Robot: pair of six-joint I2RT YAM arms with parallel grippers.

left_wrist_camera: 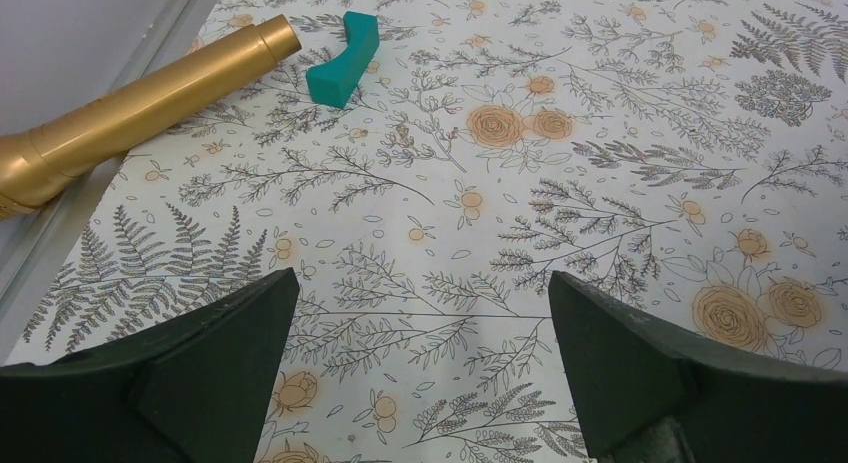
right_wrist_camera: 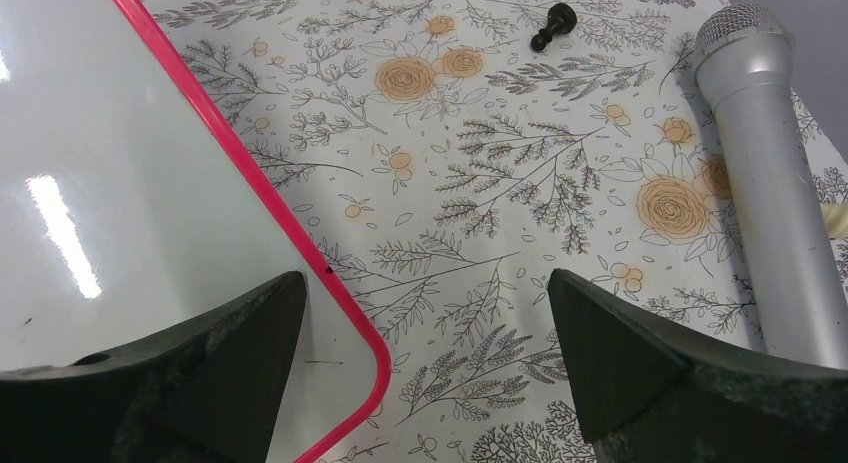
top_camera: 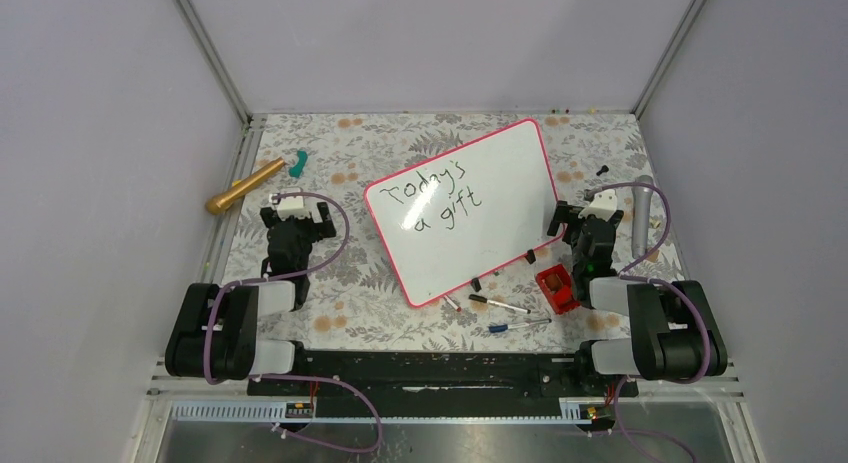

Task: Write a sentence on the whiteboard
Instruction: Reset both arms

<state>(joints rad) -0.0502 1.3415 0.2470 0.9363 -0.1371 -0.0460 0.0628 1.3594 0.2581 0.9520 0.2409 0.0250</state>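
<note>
The whiteboard point(top_camera: 490, 233) lies tilted in the middle of the floral table, pink-red frame, two black clips on its near edge. The sentence point(top_camera: 435, 195) in black marker reads "Today's a gift" on two lines. My left gripper point(top_camera: 296, 205) is open and empty, left of the board, over bare tablecloth point(left_wrist_camera: 420, 283). My right gripper point(top_camera: 578, 218) is open and empty just off the board's right corner; the board's pink corner point(right_wrist_camera: 375, 368) shows in the right wrist view point(right_wrist_camera: 420, 293) by the left finger point(right_wrist_camera: 200, 353).
Several markers point(top_camera: 500, 305) and a red open box lie in front of the board. A gold cylinder point(top_camera: 243, 186) and teal piece point(top_camera: 299, 163) lie back left. A silver microphone point(top_camera: 641, 215) and a small black peg point(top_camera: 602, 170) lie at the right.
</note>
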